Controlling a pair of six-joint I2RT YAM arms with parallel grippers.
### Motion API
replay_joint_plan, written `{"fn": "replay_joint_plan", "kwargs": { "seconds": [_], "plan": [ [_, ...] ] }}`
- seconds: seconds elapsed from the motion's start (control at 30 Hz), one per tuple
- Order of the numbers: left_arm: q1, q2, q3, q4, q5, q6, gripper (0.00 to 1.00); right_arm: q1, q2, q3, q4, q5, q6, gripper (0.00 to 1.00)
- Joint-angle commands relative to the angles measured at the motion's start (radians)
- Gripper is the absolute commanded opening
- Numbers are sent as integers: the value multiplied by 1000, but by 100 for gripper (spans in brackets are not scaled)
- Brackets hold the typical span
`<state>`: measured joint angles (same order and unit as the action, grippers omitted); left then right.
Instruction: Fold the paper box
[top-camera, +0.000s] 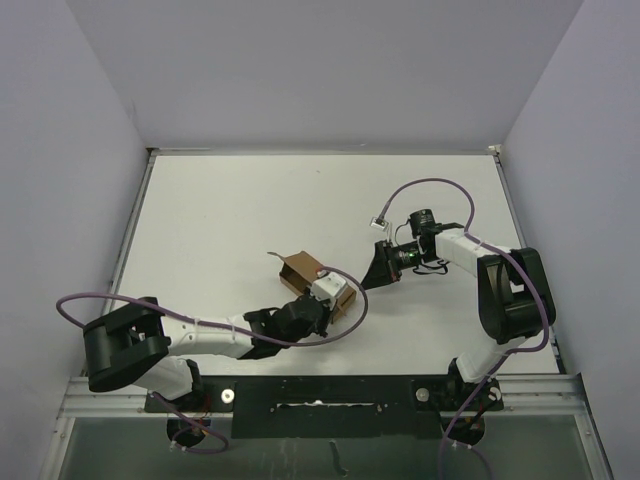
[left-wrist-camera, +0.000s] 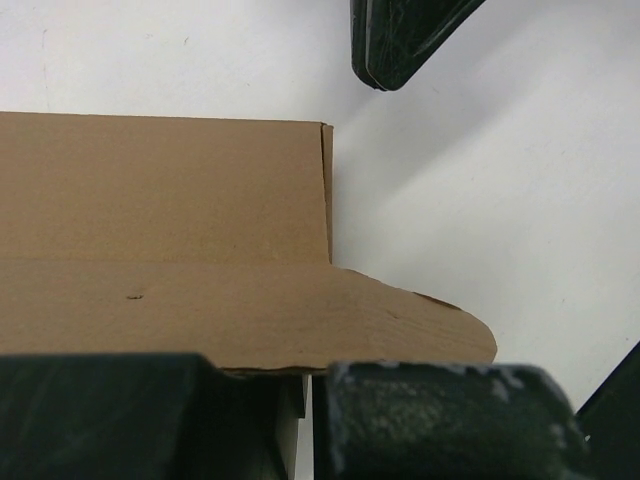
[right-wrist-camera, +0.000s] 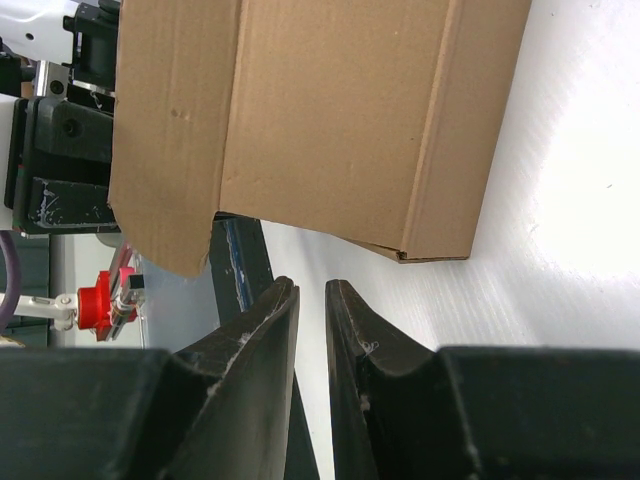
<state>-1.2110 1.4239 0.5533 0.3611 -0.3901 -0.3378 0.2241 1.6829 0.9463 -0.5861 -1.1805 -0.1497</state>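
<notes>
The box (left-wrist-camera: 160, 250) lies just ahead of the left gripper (left-wrist-camera: 312, 372), which is shut but not gripping it, and just beyond the empty, barely parted right gripper (right-wrist-camera: 312, 285).

Plain brown cardboard paper box (top-camera: 297, 270), die-cut and partly folded: side walls raised into an open rectangular shell, one rounded flap (left-wrist-camera: 400, 320) projecting flat. It stands on the white table (top-camera: 230, 210), slightly nearward of its centre.

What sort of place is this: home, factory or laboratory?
Probably a laboratory robot cell: a white table boxed in by plain white walls, two robot arms bolted at its near edge, and a paper box.
</notes>
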Motion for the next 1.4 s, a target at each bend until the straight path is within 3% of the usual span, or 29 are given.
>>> {"fn": "replay_joint_plan", "kwargs": {
  "seconds": [0.0, 0.23, 0.7, 0.87, 1.17, 1.37],
  "plan": [
    [5, 2, 44, -34, 27, 93, 0, 2, 9, 19, -4, -21, -15, 20],
    [5, 0, 39, -66, 56, 107, 2, 2, 10, 20, -6, -16, -16, 20],
    [-4, -213, -37, -165, 59, -82, 47, 4, 4, 22, -7, -32, -19, 20],
    [-4, -293, -53, -279, 104, -125, 49, 1, -7, 23, -9, -49, -22, 20],
    [0, -598, 77, -759, 363, -330, 47, 144, -77, 73, 26, -4, -12, 15],
    [6, -759, 276, -927, 257, -356, 47, 215, -12, 113, 17, 66, -6, 9]
  ]
}}
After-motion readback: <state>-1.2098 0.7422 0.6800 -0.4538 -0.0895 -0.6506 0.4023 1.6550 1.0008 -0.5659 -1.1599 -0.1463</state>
